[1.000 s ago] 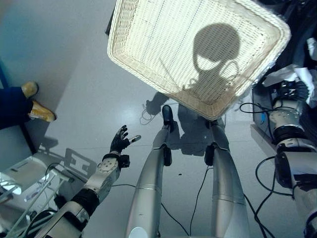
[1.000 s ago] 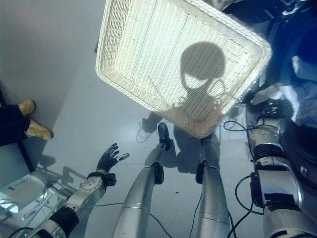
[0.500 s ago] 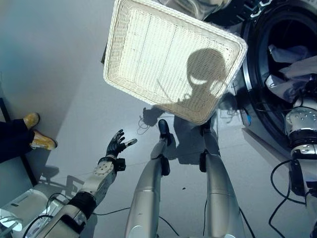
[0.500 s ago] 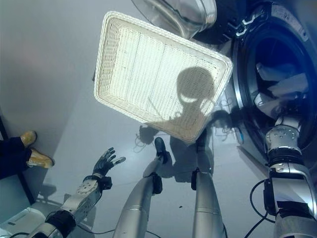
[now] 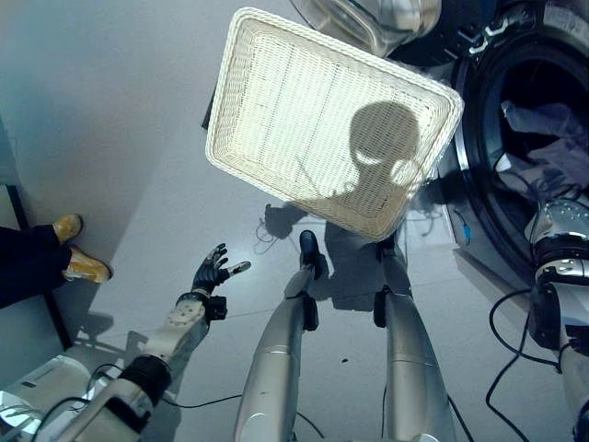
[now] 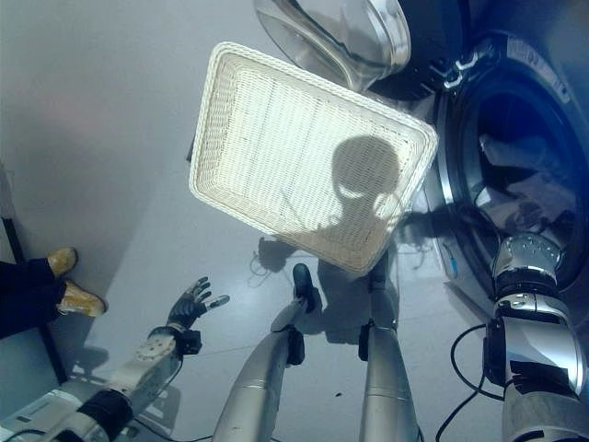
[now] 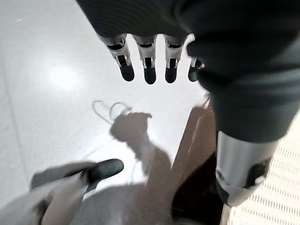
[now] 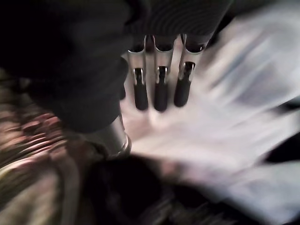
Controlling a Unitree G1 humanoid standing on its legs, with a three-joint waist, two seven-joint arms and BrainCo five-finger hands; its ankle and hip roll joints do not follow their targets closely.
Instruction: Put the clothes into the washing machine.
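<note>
Right hand (image 8: 157, 89): fingers straight, nothing gripped, reached into washer (image 5: 515, 120) drum; clothes (image 8: 234, 108) lie just beyond fingertips, judged deposited. Left hand (image 5: 213, 272): fingers spread, idle over floor (image 5: 120, 138). Basket (image 5: 322, 120): emptied.

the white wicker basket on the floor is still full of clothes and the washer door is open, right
Not quite. The white wicker basket on the floor is empty; the left eye view shows only its bare woven bottom. The clothes lie inside the drum of the washing machine, where the right hand reaches with straight fingers. The washer door is open, as you say.
</note>
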